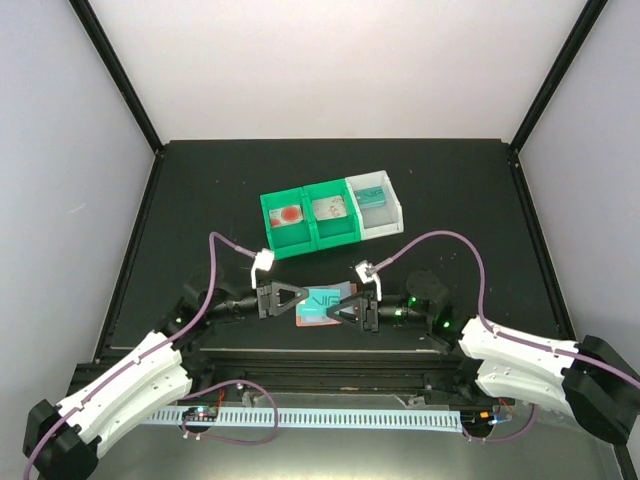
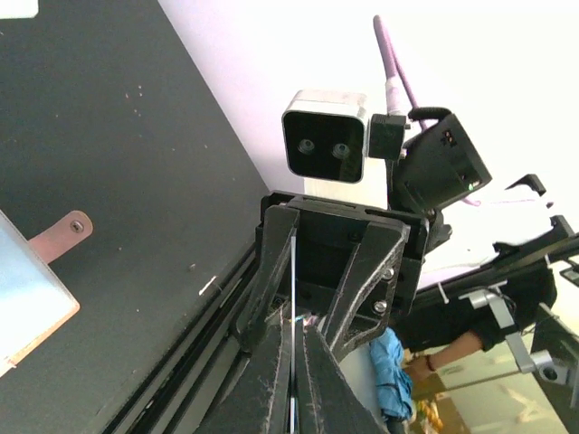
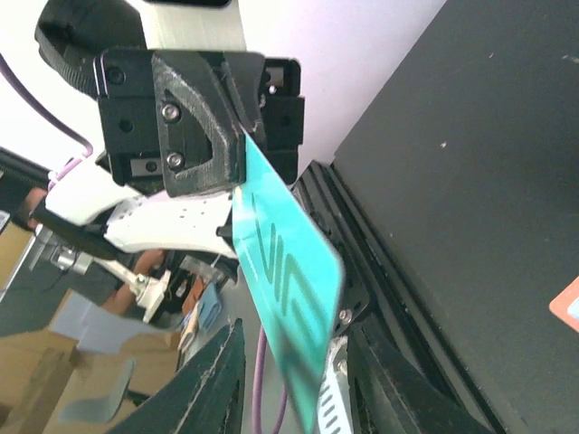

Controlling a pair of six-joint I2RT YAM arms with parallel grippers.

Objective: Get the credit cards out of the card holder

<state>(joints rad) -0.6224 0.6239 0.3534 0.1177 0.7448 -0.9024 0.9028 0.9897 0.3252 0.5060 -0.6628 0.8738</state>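
Overhead view of a black worktop [image 1: 200, 200] with two robot arms meeting at the centre of the frame over a teal credit card [image 3: 285, 271] held in the air. The left gripper [image 1: 303, 297] is pressed together on one end of the card. The right gripper [image 3: 297, 327] has its fingers spread on either side of the other end and does not appear to touch it. Just below the card the salmon card holder [image 1: 310, 320] lies flat on the worktop, and whether more cards sit inside it cannot be told. This looks like a hand-over to the left arm. To do it well, the right gripper should back away along the plane of the card, so neither finger clips an edge and twists it. The left should keep its pinch firm, since the card is thin and slick, and lift clear of the holder before swinging towards the trays. In the upper middle of the frame stand three small trays in a row (two green, one white): the left green tray [image 1: 270, 238] holds a white card with a red mark [image 1: 288, 214], the middle green tray [image 1: 327, 232] a pale card [image 1: 330, 209], and the white tray [image 1: 396, 213] another teal card [image 1: 374, 197]. That makes four cards, one holder, three trays and two grippers.
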